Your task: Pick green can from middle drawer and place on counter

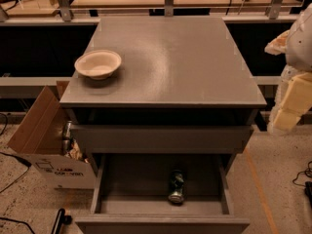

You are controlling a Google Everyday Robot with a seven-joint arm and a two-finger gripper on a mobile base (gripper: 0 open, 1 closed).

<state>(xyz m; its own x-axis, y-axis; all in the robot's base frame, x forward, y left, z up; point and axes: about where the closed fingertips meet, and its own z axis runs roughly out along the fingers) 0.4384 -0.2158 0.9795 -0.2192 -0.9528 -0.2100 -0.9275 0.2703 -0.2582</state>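
Small green-and-white drinks can (176, 186) sits on the flat floor of the wide, shallow grey middle drawer (131, 179), which is pulled out toward the near side. The can is right of the drawer's centre, apart from both side walls. The plain grey drawer front (161, 138) above is closed. Broad matte grey tabletop (185, 57) carries a pale shallow bowl (98, 64) at its near left. Cream-coloured claw (288, 108) hangs at far right, beside the tabletop's right edge, well apart from the can. Open or closed: open. Brown cardboard box (36, 128) is on the floor, left.
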